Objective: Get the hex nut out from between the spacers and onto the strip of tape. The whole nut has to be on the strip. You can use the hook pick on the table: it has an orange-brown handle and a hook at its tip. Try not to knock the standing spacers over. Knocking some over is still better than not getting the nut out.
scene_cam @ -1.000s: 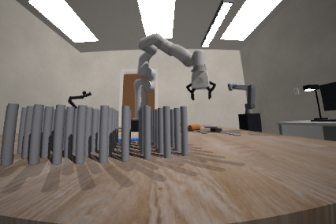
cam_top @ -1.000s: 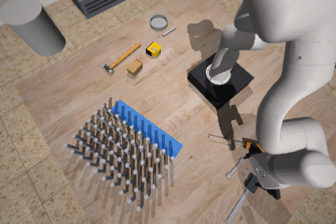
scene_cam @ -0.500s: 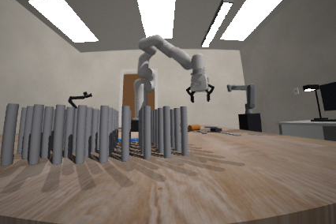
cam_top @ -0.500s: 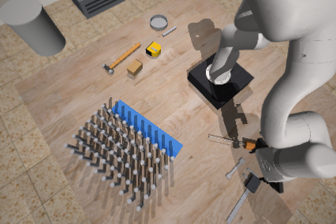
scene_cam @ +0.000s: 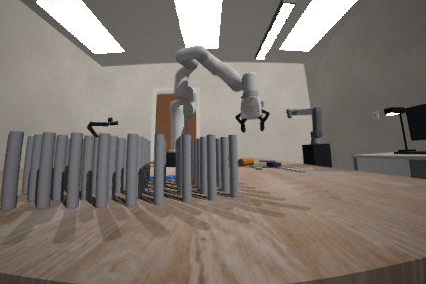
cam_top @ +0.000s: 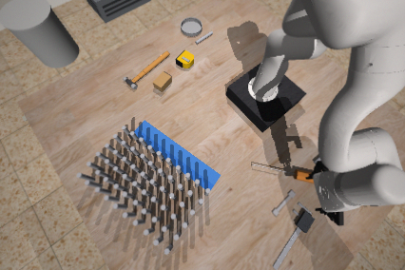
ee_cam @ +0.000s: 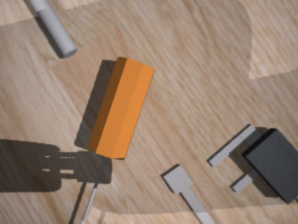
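The hook pick lies on the table right of the spacers, with its orange-brown handle (cam_top: 303, 175) (scene_cam: 245, 161) (ee_cam: 122, 107) and its thin shaft (cam_top: 267, 167) (ee_cam: 91, 196) pointing toward them. My gripper (scene_cam: 252, 124) is open and empty. It hangs well above the handle, which sits in the middle of the wrist view; my fingers do not show there. The grey spacers (cam_top: 143, 180) (scene_cam: 125, 169) stand upright in a dense grid. The blue tape strip (cam_top: 183, 156) lies along the grid's far side. The hex nut is hidden among the spacers.
A grey wrench (cam_top: 284, 202) (ee_cam: 187, 192) and a caliper with a dark slider (cam_top: 304, 220) (ee_cam: 275, 162) lie close to the pick. A hammer (cam_top: 144, 73), a wood block (cam_top: 162, 80), a yellow tape measure (cam_top: 185, 59) and a round dish (cam_top: 191, 26) lie at the back. The arm's black base (cam_top: 285, 104) stands right of centre.
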Robot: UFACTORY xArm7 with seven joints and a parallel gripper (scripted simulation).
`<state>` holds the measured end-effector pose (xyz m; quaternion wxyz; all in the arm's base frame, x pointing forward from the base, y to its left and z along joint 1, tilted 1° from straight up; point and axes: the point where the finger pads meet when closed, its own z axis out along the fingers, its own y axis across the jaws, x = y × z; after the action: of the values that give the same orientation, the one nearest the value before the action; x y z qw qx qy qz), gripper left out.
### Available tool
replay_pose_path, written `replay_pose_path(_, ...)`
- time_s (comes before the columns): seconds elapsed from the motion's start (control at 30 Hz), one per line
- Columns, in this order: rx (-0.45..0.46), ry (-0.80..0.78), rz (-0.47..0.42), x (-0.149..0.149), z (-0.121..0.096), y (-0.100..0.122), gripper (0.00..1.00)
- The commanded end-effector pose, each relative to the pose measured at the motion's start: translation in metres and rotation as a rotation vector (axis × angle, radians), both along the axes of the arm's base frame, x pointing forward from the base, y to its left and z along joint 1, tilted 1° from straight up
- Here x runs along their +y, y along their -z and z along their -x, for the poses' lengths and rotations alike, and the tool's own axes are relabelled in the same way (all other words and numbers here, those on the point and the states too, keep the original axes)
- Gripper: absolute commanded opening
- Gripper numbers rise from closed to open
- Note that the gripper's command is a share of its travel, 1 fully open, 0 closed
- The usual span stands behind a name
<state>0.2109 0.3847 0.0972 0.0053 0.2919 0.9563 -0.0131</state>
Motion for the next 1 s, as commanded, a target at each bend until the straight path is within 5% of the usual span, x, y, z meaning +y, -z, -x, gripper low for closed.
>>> replay_pose_path(0.0,-0.006,0.009,-0.006,0.002,0.001,-0.001,1.00)
replay_pose_path(0.2,-0.006,0.009,-0.006,0.002,0.001,-0.001,1.00)
replay_pose_path(0.27,-0.007,0.084,-0.010,0.000,0.025,0.006,1.00)
replay_pose_path(0.8,-0.007,0.084,-0.010,0.000,0.025,0.006,1.00)
replay_pose_path(0.87,-0.008,0.151,-0.014,-0.003,0.045,0.013,1.00)
replay_pose_path(0.97,-0.008,0.151,-0.014,-0.003,0.045,0.013,1.00)
